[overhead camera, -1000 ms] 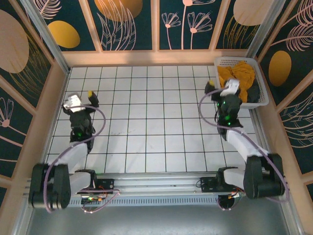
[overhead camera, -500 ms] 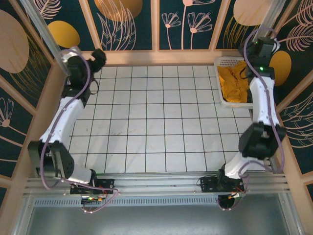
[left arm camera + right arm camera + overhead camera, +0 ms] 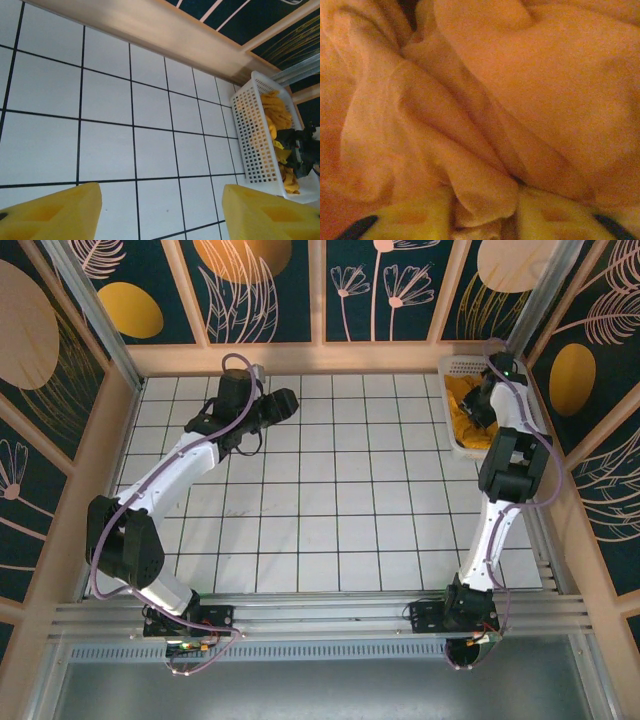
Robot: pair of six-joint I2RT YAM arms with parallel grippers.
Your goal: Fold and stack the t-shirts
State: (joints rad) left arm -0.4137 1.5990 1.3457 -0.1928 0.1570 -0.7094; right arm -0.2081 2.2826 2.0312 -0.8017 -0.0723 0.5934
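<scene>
A mustard t-shirt (image 3: 462, 412) lies crumpled in the white lattice basket (image 3: 455, 365) at the back right corner. In the left wrist view the same t-shirt (image 3: 277, 112) fills the basket (image 3: 250, 135). My right gripper (image 3: 482, 406) reaches down into the basket. In the right wrist view a fold of the mustard t-shirt (image 3: 485, 190) is pinched between the yellow fingers (image 3: 415, 217) of my right gripper (image 3: 482, 217). My left gripper (image 3: 285, 403) hangs over the back middle of the table. It (image 3: 160, 200) is open, with bare tiles between its fingers.
The white tiled table (image 3: 320, 500) is walled by wooden rails and patterned panels. The basket sits against the right wall. The right arm (image 3: 510, 460) stretches up along the right edge, and the left arm (image 3: 170, 475) crosses the left half diagonally.
The left arm swung from the back left corner toward the back middle. The right gripper dropped into the basket and closed its fingers on the mustard cloth.
</scene>
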